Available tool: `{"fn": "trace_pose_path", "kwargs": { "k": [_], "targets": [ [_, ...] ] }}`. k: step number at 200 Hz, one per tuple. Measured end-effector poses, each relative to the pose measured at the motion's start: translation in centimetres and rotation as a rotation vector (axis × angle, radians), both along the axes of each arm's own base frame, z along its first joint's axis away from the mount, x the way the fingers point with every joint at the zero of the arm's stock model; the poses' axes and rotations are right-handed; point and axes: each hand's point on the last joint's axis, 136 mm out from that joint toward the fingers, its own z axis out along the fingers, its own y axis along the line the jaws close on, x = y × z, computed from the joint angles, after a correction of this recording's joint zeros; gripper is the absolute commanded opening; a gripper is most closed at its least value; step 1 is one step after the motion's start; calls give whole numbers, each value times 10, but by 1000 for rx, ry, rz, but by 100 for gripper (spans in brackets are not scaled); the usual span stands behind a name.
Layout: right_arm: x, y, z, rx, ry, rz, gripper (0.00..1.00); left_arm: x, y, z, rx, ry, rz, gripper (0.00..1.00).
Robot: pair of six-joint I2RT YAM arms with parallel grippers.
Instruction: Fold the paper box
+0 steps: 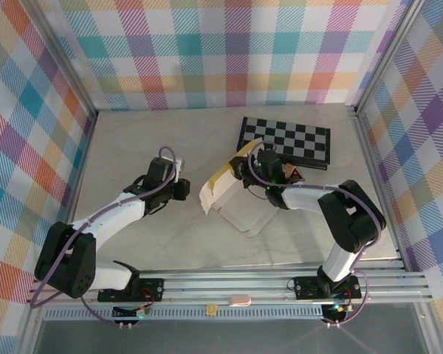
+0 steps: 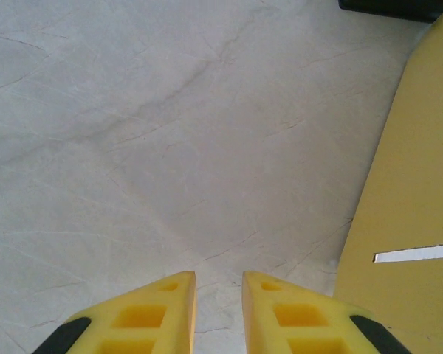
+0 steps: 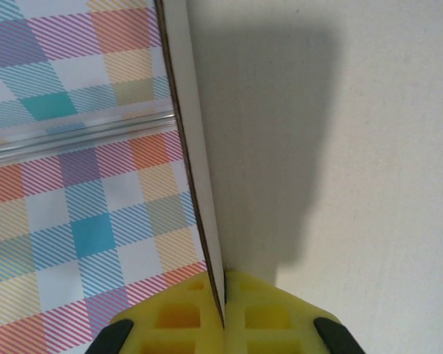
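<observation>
**Spotter:** Where is the work sitting for you?

**Operator:** The mustard-yellow thin-cardboard paper box (image 1: pixel 220 193) is half-formed near the middle of the pale stone-look table (image 1: pixel 148 140), just in front of the black-and-white checkered board (image 1: pixel 284 140). From above I see one panel stood up, with its long edge running on a diagonal from far-right to near-left. The pale flaps are flat on the table below it.

**Spotter:** And your two ends?

**Operator:** My right gripper (image 1: pixel 246 169) is pinched together on the middle of that raised panel. In the right wrist view its yellow fingertips (image 3: pixel 179 316) are closed on the thin cardboard edge (image 3: pixel 199 184), which runs straight away from the camera. My left gripper (image 1: pixel 183 184) holds nothing. Its jaws stand a little apart, with bare table in the gap between them (image 2: pixel 219 295).

**Spotter:** Which way is the box from the free one?

**Operator:** It lies to that gripper's right, close beside it. In the left wrist view the yellow panel (image 2: pixel 406 221), with a narrow slot (image 2: pixel 412 254) cut in it, fills the right margin next to my right-hand finger. I can't tell whether the two touch. The left arm is the free one and sits near the low end of the panel, so I judge the next fold is its job. It would push sideways, across the panel's long edge, while the right arm pins the middle.
</observation>
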Motion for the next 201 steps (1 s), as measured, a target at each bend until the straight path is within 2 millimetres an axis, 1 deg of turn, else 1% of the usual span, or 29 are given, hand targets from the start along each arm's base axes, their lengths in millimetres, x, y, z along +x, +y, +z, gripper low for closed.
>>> {"fn": "trace_pose_path", "kwargs": {
  "k": [23,45,80,97,143,201],
  "targets": [
    [-2,-1,-1,1,-13,7,0,-3,-5,-2,-11,4,-28,22],
    [-4,-2,-2,5,-23,14,0,-13,-13,-9,-19,16,-85,22],
    [-6,-5,-2,17,-36,18,0,-44,-35,-31,-39,41,-216,22],
    [-7,-5,-2,22,-40,24,0,-53,-45,-34,-44,41,-260,24],
    [-11,-5,-2,35,-52,37,0,-57,-69,-24,-63,-20,-329,27],
    [-13,-6,-3,41,-56,44,0,-57,-82,-27,-49,-43,-352,31]
  ]
}}
